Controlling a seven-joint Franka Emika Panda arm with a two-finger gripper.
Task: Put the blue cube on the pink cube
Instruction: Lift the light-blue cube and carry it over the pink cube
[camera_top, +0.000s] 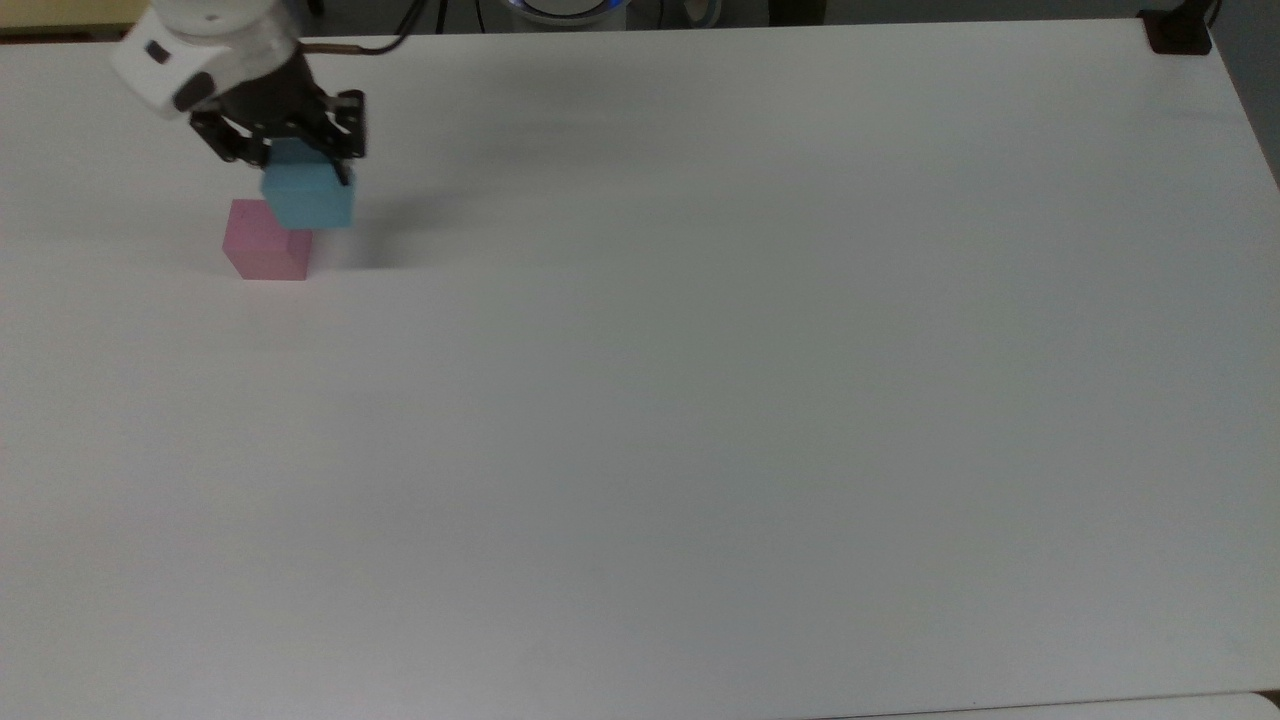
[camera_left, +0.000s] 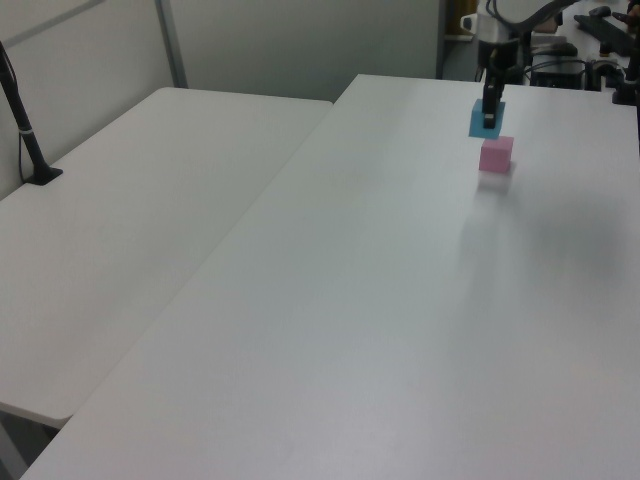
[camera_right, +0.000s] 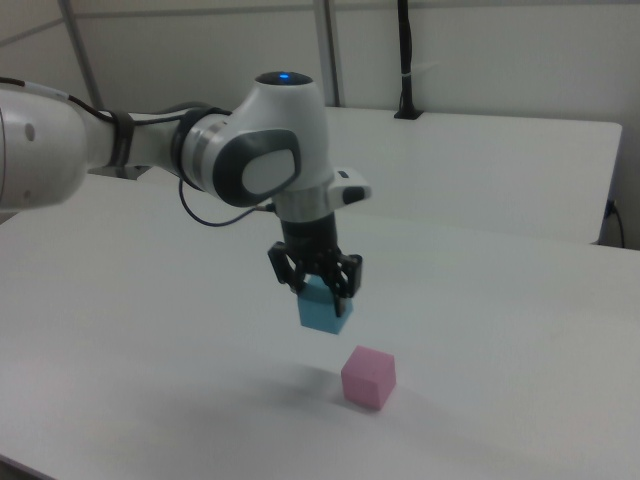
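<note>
Gripping the blue cube (camera_right: 325, 310) between closed jaws, the gripper (camera_right: 316, 279) holds it aloft, clear of the white table (camera_right: 520, 400), above and just beside the pink cube (camera_right: 368, 377) resting there.

Blue cube (camera_top: 308, 197) (camera_left: 487, 120) (camera_right: 324, 308): light cyan-blue, plain faces. Pink cube (camera_top: 266, 241) (camera_left: 496, 153) (camera_right: 368, 377): pale pink, plain. Gripper (camera_top: 290, 157) (camera_right: 315, 285): black fingers, white housing. Arm (camera_right: 200, 150): white shells, grey joints, blue lamp on top. Table (camera_top: 700, 400): plain white.
</note>
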